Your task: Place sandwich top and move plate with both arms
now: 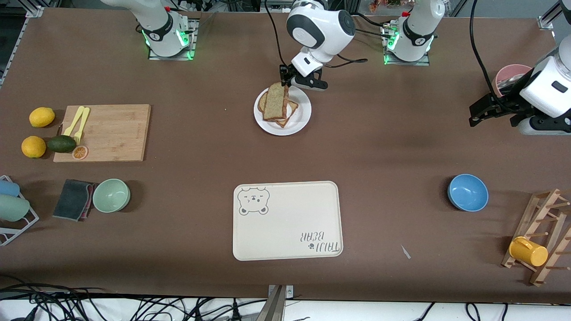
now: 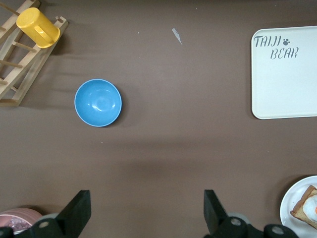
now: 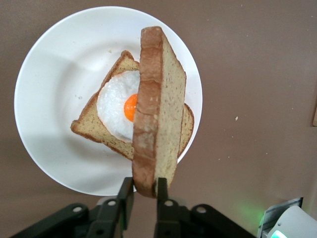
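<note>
One bear-print tray [image 1: 287, 220] lies nearer the camera than the plate [image 1: 299, 120]; speckled sandwich top [image 3: 157, 111] stands on edge over the egg slice [image 3: 116, 116], pinched by right claw [image 3: 141, 191]; left claw [image 2: 147, 210] waits wide open over bare bench [image 1: 392, 133]

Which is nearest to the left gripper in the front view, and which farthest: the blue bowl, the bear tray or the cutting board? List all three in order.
The left gripper waits open at the left arm's end of the table.
1. Blue bowl: at that same end, nearer the camera.
2. Bear tray: mid-table, near the camera.
3. Cutting board: at the right arm's end.
</note>
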Tool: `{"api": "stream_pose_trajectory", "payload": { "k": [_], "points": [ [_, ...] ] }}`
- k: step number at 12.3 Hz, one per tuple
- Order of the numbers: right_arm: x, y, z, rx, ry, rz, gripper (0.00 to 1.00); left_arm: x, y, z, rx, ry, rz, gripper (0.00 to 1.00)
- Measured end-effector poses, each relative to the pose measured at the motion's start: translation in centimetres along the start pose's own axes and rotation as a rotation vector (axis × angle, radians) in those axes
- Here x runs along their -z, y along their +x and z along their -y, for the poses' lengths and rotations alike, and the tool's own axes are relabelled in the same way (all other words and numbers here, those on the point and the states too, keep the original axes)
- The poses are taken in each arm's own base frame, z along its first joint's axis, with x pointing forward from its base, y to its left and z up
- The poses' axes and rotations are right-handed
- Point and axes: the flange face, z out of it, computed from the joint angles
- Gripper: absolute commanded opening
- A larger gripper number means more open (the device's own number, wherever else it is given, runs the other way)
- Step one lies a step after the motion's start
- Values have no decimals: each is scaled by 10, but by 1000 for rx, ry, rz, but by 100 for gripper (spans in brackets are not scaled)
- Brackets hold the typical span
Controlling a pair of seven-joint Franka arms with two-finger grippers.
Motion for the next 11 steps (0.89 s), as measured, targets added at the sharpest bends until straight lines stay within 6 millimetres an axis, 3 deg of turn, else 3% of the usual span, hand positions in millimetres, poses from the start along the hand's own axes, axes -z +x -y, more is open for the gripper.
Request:
{"api": "stream_pose_trajectory", "payload": {
  "k": [2, 4, 7, 11],
  "points": [
    [2, 8, -3, -17, 8, -8, 100, 0, 0, 0, 0, 0, 0, 100],
    [15, 46, -23, -80, 46, 1, 100, 0, 0, 0, 0, 0, 0, 100],
    [48, 118, -83, -188, 156, 39, 100, 0, 0, 0, -1, 0, 0, 100],
    [95, 174, -182, -299, 285, 70, 100, 0, 0, 0, -1, 0, 0, 100]
  ]
}}
